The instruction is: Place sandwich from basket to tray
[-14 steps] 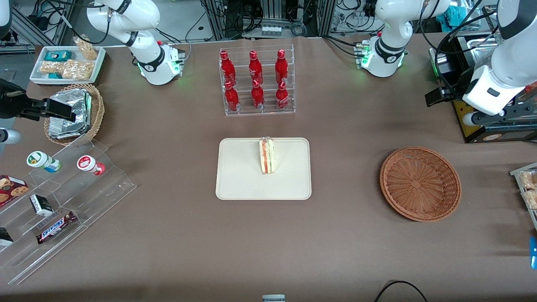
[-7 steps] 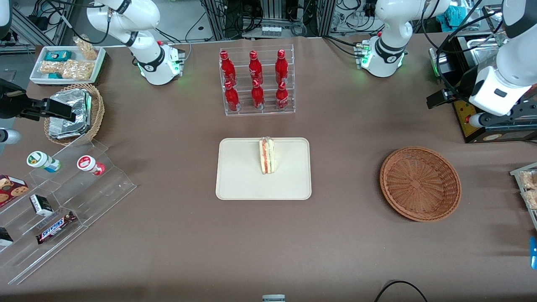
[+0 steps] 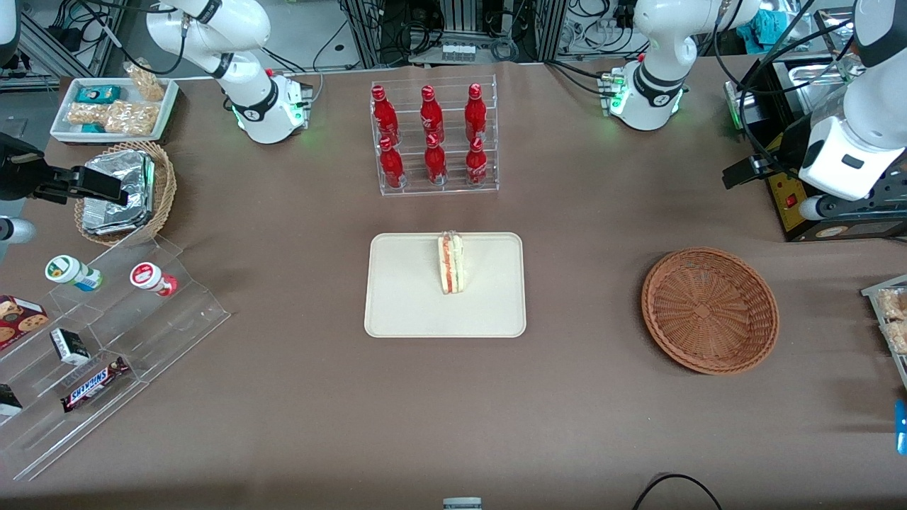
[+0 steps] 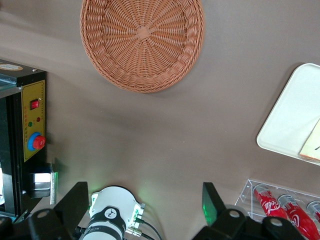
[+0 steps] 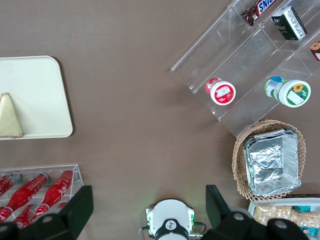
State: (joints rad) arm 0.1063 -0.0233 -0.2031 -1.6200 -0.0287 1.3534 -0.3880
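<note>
1. Basket (image 3: 710, 309), round reddish-brown wicker, sits on the brown table (image 3: 283, 397) toward the working arm's end, nearest the front camera of the task's things, with nothing in it; the wrist view shows its woven bottom bare (image 4: 142, 42).
2. The tray (image 3: 445, 285) lies at the table's middle, well apart from the basket.
3. The sandwich (image 3: 451, 263) stands on its edge on the tray, filling side up.
4. A clear rack of red bottles (image 3: 432, 138) stands farther from the camera than the tray.
5. The gripper (image 4: 142, 210) hangs high above the table's edge, farther back than the basket, its fingers apart and holding nothing.
</note>
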